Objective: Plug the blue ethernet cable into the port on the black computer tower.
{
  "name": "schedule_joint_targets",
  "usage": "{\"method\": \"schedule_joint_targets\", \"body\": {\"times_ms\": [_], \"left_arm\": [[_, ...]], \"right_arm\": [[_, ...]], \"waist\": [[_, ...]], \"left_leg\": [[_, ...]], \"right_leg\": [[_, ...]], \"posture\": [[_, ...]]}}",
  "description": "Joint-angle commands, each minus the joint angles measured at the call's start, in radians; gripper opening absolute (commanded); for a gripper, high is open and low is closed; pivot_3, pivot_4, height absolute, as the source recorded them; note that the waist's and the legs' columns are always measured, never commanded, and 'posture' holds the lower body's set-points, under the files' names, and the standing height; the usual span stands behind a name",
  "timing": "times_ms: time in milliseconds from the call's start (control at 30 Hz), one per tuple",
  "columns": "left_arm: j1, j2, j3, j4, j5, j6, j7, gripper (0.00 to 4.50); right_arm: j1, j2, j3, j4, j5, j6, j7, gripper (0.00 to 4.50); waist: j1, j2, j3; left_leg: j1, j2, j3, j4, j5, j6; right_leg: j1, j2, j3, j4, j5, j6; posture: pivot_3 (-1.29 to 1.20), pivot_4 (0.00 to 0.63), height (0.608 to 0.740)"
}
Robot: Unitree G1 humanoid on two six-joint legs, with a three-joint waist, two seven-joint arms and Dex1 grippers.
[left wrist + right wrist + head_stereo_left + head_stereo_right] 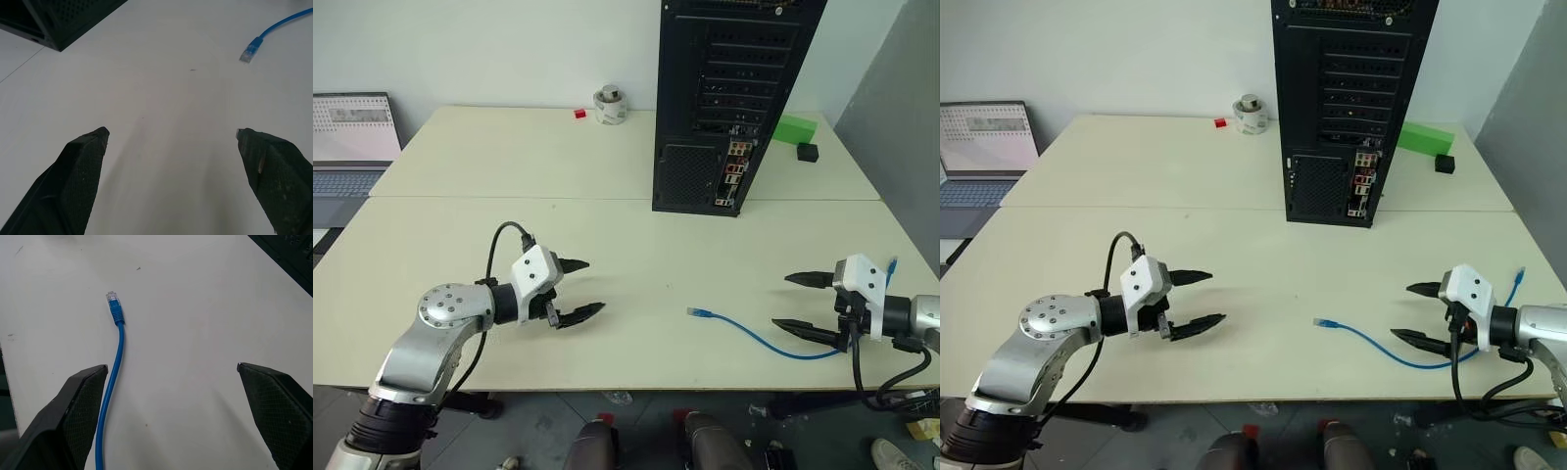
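The blue ethernet cable [759, 338] lies on the cream table near its front edge, curving from a plug [697, 312] at mid-table toward my right arm; its other plug [1519, 275] shows beyond that arm. The plug [114, 303] also lies ahead in the right wrist view. The black computer tower [724, 98] stands upright at the back, rear face toward me, with the port somewhere in the coloured connector strip [735, 171]; I cannot single it out. My left gripper [585, 288] hovers open over the table's left front. My right gripper [786, 302] is open beside the cable, holding nothing.
A laptop [352, 147] sits open at the far left. A roll of tape [610, 105] and a small red piece [579, 114] lie at the back. A green block [795, 128] and a small black box [808, 152] are right of the tower. The table [636, 245] seam runs across the middle.
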State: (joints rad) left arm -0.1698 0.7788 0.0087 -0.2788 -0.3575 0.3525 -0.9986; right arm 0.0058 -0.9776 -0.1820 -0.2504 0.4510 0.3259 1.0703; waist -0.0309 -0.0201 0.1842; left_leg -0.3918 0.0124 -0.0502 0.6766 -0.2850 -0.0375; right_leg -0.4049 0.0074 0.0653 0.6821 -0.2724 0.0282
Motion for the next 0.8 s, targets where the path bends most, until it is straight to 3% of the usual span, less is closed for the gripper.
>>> {"method": "schedule_joint_targets", "body": {"times_ms": [33,467,800], "left_arm": [[0.016,0.026,0.028,-0.053,-0.029,-0.002,-0.03,4.43],[0.047,0.042,-0.003,-0.081,0.003,-0.031,-0.045,4.43],[0.025,0.037,-0.033,-0.081,-0.026,0.011,-0.088,4.43]], "right_arm": [[-0.02,-0.017,-0.036,-0.015,-0.003,0.0,0.007,4.5],[-0.051,0.01,0.027,-0.058,-0.039,0.053,-0.041,4.5],[-0.141,0.165,0.218,-0.018,-0.136,0.09,-0.138,4.5]], "waist": [[0.0,0.0,0.0],[0.0,0.0,0.0],[-0.001,0.0,0.0]], "left_leg": [[0.0,0.0,0.0,0.0,0.0,0.0],[0.0,0.0,0.0,0.0,0.0,0.0],[0.0,0.0,0.0,0.0,0.0,0.0]], "right_leg": [[0.0,0.0,0.0,0.0,0.0,0.0],[0.0,0.0,0.0,0.0,0.0,0.0],[0.0,0.0,0.0,0.0,0.0,0.0]], "posture": [[0.0,0.15,0.74],[0.0,0.15,0.74],[0.0,0.15,0.74]]}}
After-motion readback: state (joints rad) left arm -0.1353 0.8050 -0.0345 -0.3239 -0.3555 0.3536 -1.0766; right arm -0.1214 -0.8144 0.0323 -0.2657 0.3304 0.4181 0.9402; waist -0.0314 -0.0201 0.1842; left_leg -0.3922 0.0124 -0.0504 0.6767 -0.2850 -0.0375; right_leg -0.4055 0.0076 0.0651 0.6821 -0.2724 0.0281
